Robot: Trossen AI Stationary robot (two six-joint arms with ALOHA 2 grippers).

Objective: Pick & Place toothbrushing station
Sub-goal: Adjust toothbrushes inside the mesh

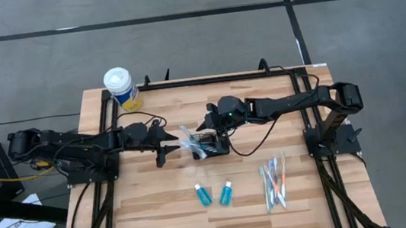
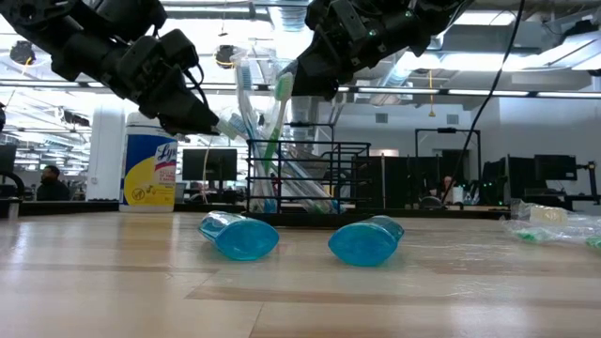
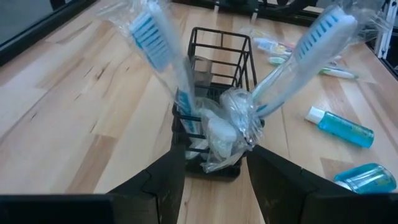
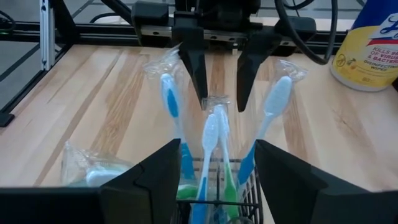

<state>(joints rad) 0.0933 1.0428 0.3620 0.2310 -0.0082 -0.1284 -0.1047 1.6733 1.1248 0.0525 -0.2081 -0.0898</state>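
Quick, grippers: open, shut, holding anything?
Left gripper: open, beside the basket, holding nothing.
Right gripper: open over the basket, holding nothing.

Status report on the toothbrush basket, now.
Left gripper open, just left of the basket. Right gripper open above its rim. Wrapped toothbrushes standing inside. Two teal tubes and loose toothbrushes still on the table.

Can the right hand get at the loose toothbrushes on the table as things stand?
Probably yes. The loose toothbrushes lie bare on the right arm's side, nothing over them; the right hand, open, hangs over the basket.
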